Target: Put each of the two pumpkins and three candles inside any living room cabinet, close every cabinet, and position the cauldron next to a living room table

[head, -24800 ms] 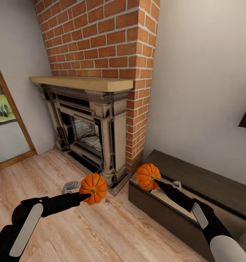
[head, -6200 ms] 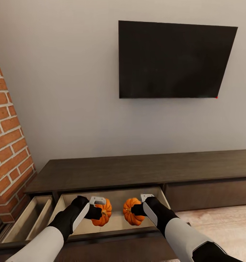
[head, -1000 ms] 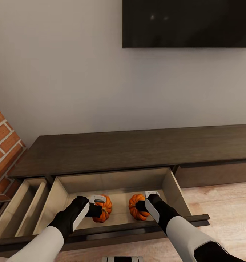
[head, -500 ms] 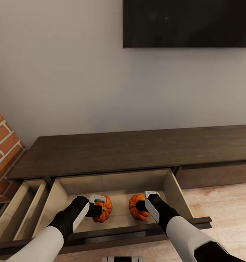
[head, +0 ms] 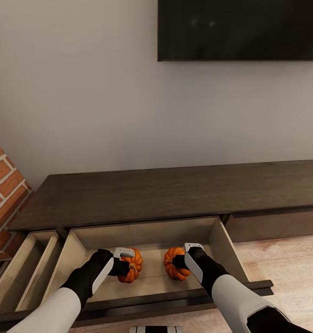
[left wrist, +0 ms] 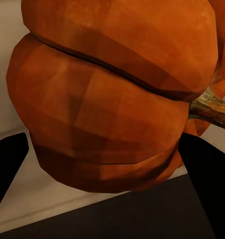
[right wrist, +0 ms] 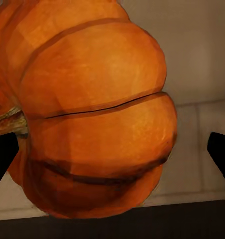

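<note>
beneath a wall-mounted black tv (head: 239, 28), a long dark brown wooden cabinet (head: 174, 192) is standing with its pale drawer (head: 149, 231) open. inside it, left hand (head: 127, 264) is pinching a ribbed orange pumpkin (head: 131, 266) (head: 175, 263) and right hand is open around another; release, candles, closing and cauldron are remaining.

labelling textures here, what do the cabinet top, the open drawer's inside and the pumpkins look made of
Cabinet top: dark brown wood, matte, faint grain streaks. Drawer interior: pale, light wood or board, smooth. Pumpkins: ribbed orange rind, slightly satin, with a rough tan stem; real or fake is unclear.
</note>
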